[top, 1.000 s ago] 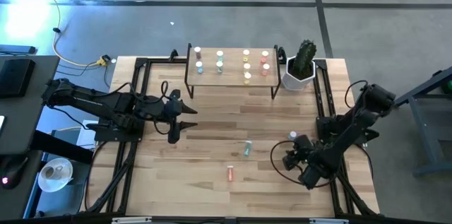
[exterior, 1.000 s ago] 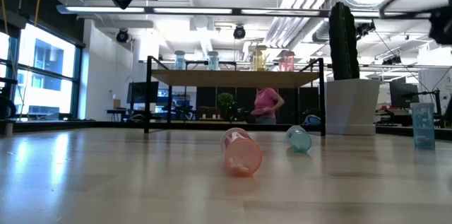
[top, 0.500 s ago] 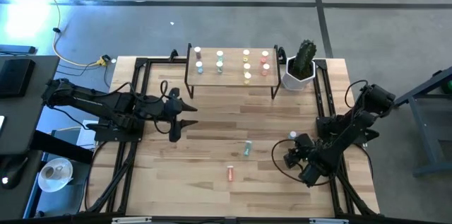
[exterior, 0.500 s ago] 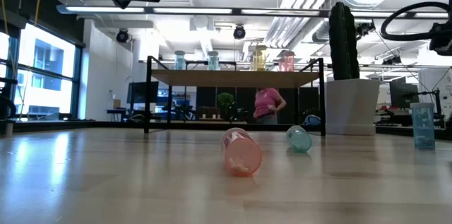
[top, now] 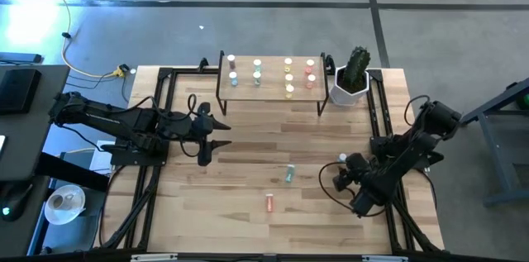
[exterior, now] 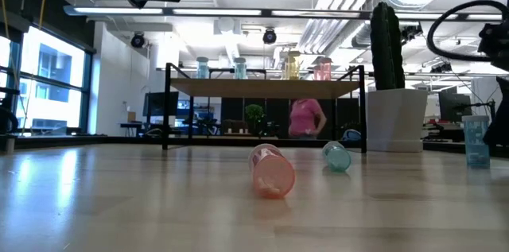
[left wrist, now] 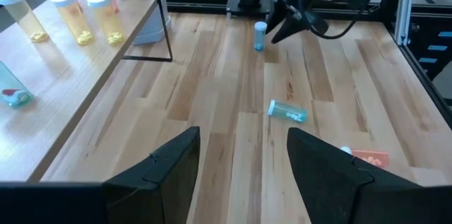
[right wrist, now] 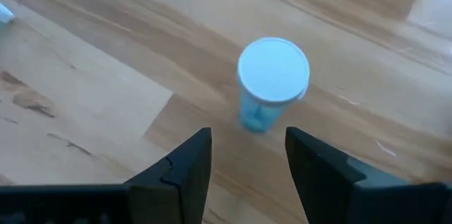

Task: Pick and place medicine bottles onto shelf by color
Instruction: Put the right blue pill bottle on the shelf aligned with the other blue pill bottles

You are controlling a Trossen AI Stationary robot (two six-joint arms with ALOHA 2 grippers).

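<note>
Wooden bench near its right edge: the right gripper is held with fingers apart above an upright blue bottle. Green and pink bottles lie mid-bench. The left gripper, fingers apart, waits left. The shelf stands at the far edge.

No readable text, label, brand, number or sign in any view. Medicine bottles on table and on shelf carry no legible lettering; upright blue bottle shows plain white cap, label side not readable. Room beyond table: no legible signage.
</note>
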